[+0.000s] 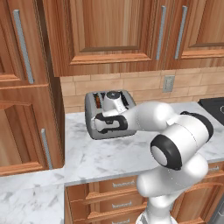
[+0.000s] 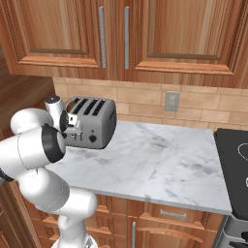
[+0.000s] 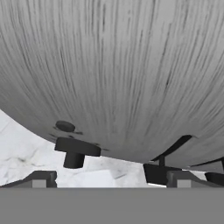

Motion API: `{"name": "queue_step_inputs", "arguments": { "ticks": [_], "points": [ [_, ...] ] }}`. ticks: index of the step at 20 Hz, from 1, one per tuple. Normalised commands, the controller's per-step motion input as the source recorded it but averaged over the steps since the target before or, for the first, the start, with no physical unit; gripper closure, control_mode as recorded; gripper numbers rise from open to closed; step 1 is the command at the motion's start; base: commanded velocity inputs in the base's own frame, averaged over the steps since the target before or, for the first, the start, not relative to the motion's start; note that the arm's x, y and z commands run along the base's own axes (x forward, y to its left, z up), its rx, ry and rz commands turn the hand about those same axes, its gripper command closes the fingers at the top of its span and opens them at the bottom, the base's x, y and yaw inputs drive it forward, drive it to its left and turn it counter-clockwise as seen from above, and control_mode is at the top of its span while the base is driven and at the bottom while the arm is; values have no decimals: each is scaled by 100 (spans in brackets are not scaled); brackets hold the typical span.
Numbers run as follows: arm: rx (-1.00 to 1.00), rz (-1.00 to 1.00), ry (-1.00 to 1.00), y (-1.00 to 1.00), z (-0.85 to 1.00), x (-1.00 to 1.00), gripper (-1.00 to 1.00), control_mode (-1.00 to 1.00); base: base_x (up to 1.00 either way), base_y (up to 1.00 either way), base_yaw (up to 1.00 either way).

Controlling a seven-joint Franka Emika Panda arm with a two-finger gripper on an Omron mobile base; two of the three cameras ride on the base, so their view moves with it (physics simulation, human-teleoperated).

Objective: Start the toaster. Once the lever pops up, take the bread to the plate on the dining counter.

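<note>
The grey four-slot toaster (image 1: 92, 114) (image 2: 94, 122) stands on the marble worktop against the tiled wall. A thin brown edge, probably the bread (image 1: 97, 101), shows in its leftmost slot. My gripper (image 2: 72, 127) (image 3: 109, 181) is open and pressed up close to the toaster's front (image 3: 113, 78), with nothing between its fingers. In the hand view one dark knob (image 3: 77, 148) sits just above my left fingertip (image 3: 41, 179). A lever (image 3: 158, 172) is beside my right fingertip (image 3: 180, 179). The plate and the dining counter are out of view.
Wooden wall cabinets (image 2: 121, 34) hang low over the worktop. A tall wooden cabinet (image 1: 26, 109) closes off the left side. A black cooktop (image 2: 235, 160) lies at the right. A wall outlet (image 2: 171, 100) sits behind the bare marble (image 2: 160, 160), and drawers run below.
</note>
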Motion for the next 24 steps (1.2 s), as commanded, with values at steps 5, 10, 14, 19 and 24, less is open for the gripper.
{"name": "queue_step_inputs", "arguments": {
  "ticks": [5, 10, 14, 19, 24],
  "points": [
    [0, 0, 0, 0, -15, 0, -100, -100, 0, 0, 0],
    [0, 0, 0, 0, -19, 0, -100, -100, 0, 0, 0],
    [0, 0, 0, 0, -15, 0, -100, -100, 0, 0, 0],
    [0, 0, 0, 0, -16, 0, -100, -100, 0, 0, 0],
    [0, 0, 0, 0, -18, 0, -100, -100, 0, 0, 0]
  ]
}}
